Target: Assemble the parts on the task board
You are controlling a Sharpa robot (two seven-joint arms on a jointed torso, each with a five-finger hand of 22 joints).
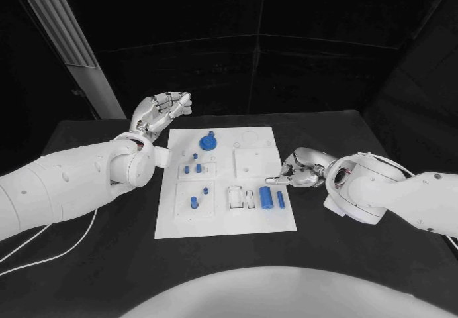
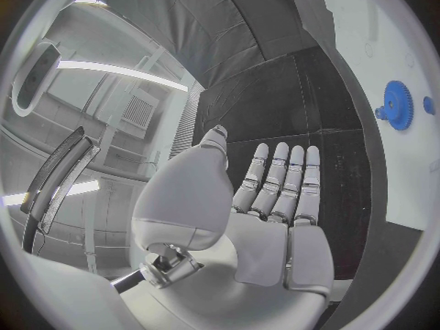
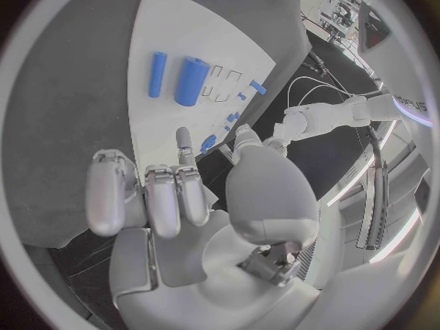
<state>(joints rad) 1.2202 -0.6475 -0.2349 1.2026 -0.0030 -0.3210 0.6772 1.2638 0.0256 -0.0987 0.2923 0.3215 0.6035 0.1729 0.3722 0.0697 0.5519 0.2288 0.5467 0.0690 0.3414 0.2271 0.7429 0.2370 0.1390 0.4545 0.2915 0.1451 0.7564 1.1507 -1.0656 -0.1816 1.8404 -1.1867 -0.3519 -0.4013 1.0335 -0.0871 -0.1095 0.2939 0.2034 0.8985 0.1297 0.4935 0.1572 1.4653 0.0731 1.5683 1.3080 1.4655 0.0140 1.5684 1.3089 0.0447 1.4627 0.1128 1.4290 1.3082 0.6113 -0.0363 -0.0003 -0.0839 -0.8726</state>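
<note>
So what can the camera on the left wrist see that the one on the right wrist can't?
Only the left wrist view shows the left hand, its fingers straight and holding nothing. Only the right wrist view shows the thick blue cylinder and the thin blue rod lying side by side, with the right hand, fingers curled, empty. Both show the blue gear and the white task board on the black table.

Left robot hand [image 1: 160,110] flat, empty; right robot hand [image 1: 298,170] curled.
</note>
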